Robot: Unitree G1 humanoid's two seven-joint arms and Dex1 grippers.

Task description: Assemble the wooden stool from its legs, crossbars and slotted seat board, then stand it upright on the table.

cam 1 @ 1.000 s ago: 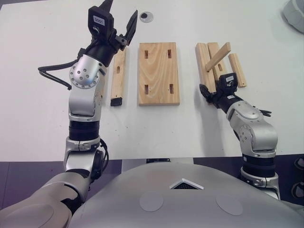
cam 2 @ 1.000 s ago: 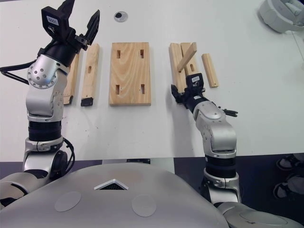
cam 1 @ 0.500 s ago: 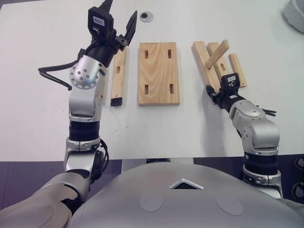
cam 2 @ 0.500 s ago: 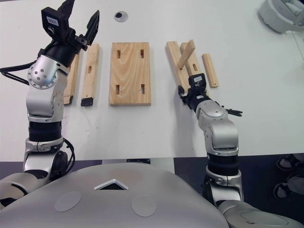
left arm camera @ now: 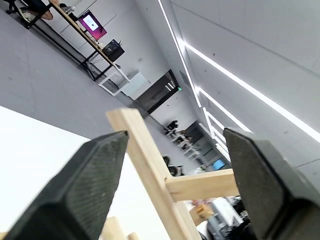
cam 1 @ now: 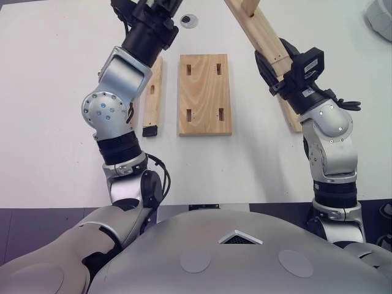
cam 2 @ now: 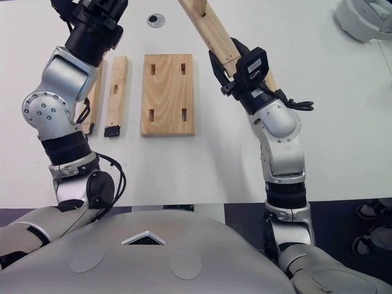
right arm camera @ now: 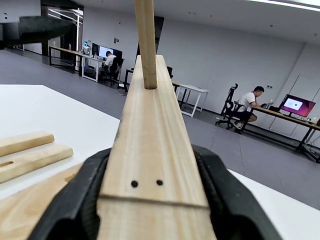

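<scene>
My right gripper (cam 1: 277, 58) is shut on a wooden leg (cam 1: 257, 24) that has a crossbar (right arm camera: 145, 45) stuck in its slot. It holds the leg in the air, slanting up toward the table's far middle. My left gripper (left arm camera: 180, 187) is raised high and open, with its fingers (left arm camera: 95, 195) wide but still short of the leg. The slotted seat board (cam 1: 205, 95) lies flat at the table's centre. A leg (cam 1: 153, 98) lies to its left, with a second leg (cam 2: 92, 104) partly behind my left arm.
Another leg (cam 1: 293, 116) lies on the table under my right forearm. A small black round fitting (cam 1: 188, 21) sits in the table beyond the seat board. A white object (cam 1: 381, 17) is at the far right corner. The near table strip is bare.
My right gripper has lifted the leg with its crossbar off the table and swung it up and leftward. My left arm has risen toward the middle, toward the leg's top.
</scene>
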